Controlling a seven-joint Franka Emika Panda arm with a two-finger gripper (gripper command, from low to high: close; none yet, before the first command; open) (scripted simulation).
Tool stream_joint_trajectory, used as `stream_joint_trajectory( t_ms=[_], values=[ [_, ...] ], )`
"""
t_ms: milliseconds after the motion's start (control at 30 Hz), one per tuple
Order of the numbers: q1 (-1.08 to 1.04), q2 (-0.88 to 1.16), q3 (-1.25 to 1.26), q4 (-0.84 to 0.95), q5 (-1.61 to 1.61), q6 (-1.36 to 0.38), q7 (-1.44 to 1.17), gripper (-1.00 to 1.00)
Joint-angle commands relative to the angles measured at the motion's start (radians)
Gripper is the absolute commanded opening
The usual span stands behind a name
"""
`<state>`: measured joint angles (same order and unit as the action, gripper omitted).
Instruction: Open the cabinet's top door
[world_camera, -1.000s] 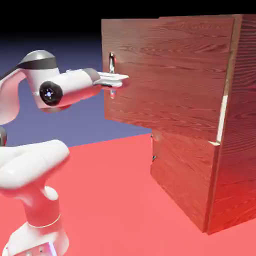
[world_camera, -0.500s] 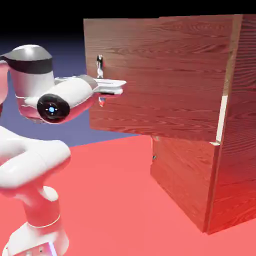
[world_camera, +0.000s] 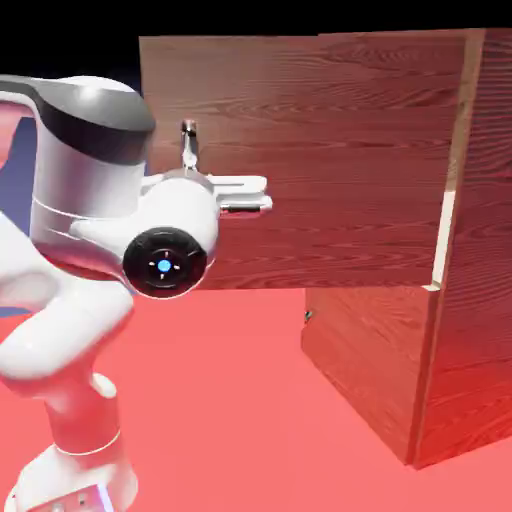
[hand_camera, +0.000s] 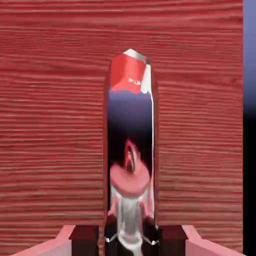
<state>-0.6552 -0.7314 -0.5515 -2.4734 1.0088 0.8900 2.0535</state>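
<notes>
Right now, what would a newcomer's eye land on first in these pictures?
Probably the top door, swung wide out from the cabinet toward the exterior view's left. Next, the white arm's gripper at the door's silver handle; in the hand view that mirror-like handle fills the middle, rising between the fingertips.

Glossy white arm, dark joint bands, blue-lit wrist cap.

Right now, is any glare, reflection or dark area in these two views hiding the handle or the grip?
Exterior view: evenly lit and sharp; the arm hides the lower part of the silver handle on the top door. Hand view: the handle fills the middle, mirroring red and blue surroundings, so its surface is hard to read; the gripper fingertips show dark at its base.
</notes>
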Motion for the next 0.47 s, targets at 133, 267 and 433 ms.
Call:
stream_joint_trajectory(
  t_ms=[133,267,433],
  values=[
    [0.114,0.181,-0.116,0.169,-0.079,-0.136,-0.096,-1.00],
    [0.199,0.326,-0.207,0.307,-0.127,-0.252,-0.184,-1.00],
    [0.250,0.435,-0.268,0.407,-0.157,-0.341,-0.261,1.00]
  ],
)
